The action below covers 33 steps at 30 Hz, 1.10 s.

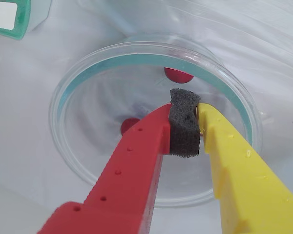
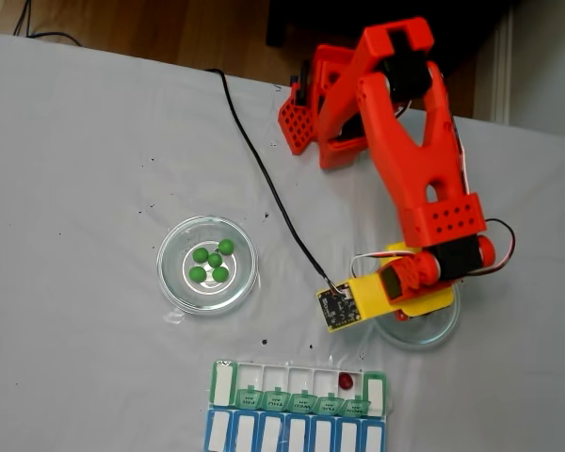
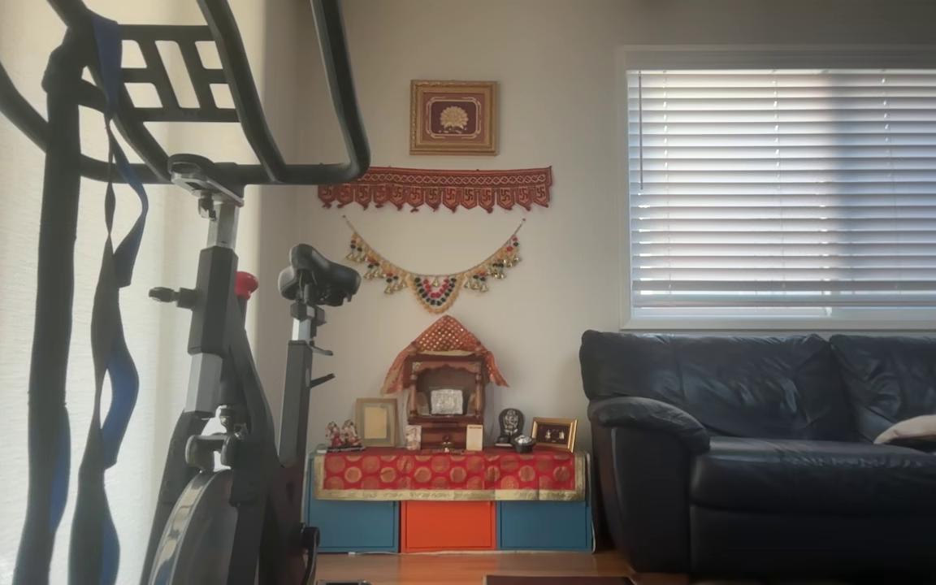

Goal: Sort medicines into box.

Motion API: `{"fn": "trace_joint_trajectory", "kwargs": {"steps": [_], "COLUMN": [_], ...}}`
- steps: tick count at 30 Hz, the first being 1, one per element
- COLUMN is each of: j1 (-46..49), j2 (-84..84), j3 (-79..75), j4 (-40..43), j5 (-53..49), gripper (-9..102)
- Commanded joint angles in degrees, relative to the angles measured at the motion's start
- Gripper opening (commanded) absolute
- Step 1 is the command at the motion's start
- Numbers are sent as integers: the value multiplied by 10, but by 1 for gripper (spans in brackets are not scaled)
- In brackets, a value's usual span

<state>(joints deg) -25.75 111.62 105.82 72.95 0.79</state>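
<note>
A black sofa (image 3: pixel 785 439) sits near an exercise bike (image 3: pixel 224 390).

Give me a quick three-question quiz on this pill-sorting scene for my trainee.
1. In the fixed view, how many green balls lie in the left glass dish?
2. True or false: the green-lidded pill organizer row holds one red ball.
3. In the wrist view, the gripper hovers over: A) a blue lid, B) a glass dish with red balls, C) bare table.
Key: 1) five; 2) true; 3) B.
</note>
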Motion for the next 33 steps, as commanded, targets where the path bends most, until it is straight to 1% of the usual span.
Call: {"fn": "trace_joint_trajectory", "kwargs": {"steps": [1, 12, 33], "j1": [-5, -4, -8], "j2": [36, 37, 11], "j3": [-2, 12, 48], "j4": [-6, -18, -63], "j5": [4, 16, 40], "gripper": [2, 11, 15]}}
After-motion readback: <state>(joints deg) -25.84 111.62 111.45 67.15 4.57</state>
